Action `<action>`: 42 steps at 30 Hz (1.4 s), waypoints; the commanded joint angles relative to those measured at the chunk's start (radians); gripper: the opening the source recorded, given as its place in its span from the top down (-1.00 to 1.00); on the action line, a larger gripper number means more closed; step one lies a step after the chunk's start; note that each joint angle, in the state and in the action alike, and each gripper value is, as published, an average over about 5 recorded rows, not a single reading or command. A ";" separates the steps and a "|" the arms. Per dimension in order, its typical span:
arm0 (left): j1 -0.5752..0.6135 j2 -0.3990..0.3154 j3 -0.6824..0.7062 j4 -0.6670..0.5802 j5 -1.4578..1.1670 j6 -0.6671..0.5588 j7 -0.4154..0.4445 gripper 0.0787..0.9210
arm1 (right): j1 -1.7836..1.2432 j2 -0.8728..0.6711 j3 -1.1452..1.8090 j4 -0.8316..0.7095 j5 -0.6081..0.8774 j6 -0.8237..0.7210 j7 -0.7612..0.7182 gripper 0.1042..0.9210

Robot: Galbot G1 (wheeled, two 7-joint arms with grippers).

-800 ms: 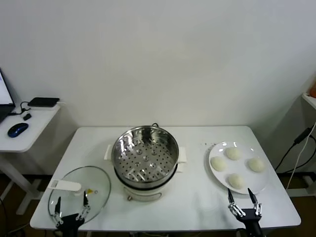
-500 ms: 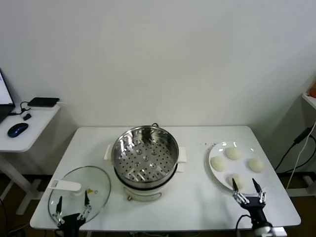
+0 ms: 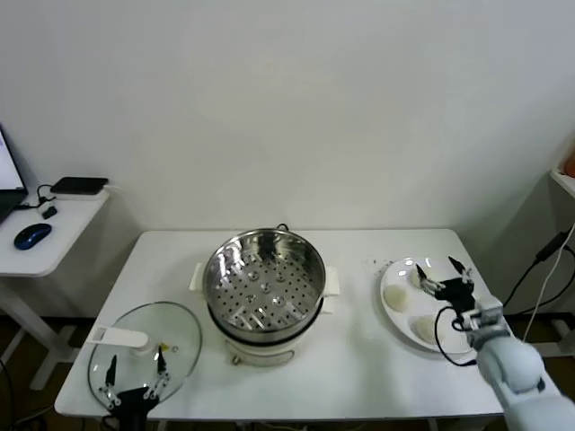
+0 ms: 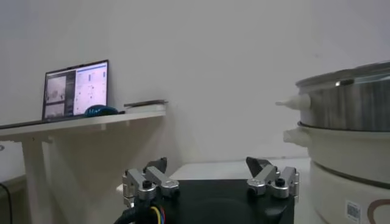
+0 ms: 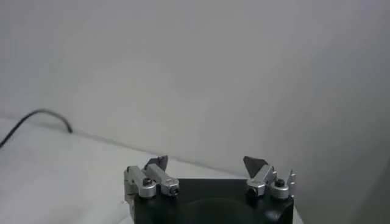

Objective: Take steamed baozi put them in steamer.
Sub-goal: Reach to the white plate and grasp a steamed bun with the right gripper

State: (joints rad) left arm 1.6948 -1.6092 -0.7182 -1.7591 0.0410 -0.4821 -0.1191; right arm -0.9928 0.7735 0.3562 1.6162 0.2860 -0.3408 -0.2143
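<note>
Item: four baozi [image 3: 396, 297] on the plate [image 3: 393, 316], right of the empty steamer [image 3: 264, 283]. Our right gripper [image 3: 437, 274] hung over them, fingers apart; our left gripper [image 3: 135, 369] sat parked, fingers apart, over the lid [image 3: 184, 337]. Risk, we judged: a hard squeeze dents soft dough.

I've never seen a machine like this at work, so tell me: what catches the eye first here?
The round shiny stainless-steel steamer basket on its white pot base, mid-table, with nothing in it. At the table's right, the right end effector hangs open over the flat white plate of small cream-white dough buns. At the near left corner, the left end effector waits open by the round glass lid.
</note>
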 commanded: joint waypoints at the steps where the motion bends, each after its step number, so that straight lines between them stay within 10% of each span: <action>1: -0.001 -0.039 0.001 0.007 0.006 -0.003 0.000 -0.77 | 0.377 -0.338 -0.368 -0.068 -0.152 -0.227 -0.331 -0.76; 17: -0.021 -0.034 0.027 0.047 0.063 -0.023 0.009 -0.77 | 1.490 -0.287 -1.676 -0.411 -0.133 0.119 -0.819 -0.76; 42: -0.030 -0.031 0.009 0.081 0.086 -0.030 0.016 -0.77 | 1.198 0.111 -1.450 -0.914 -0.234 0.360 -0.858 -0.76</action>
State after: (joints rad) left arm 1.6651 -1.6092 -0.7105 -1.6816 0.1226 -0.5117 -0.1032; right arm 0.2712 0.7768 -1.1458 0.8551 0.0906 -0.0487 -1.0417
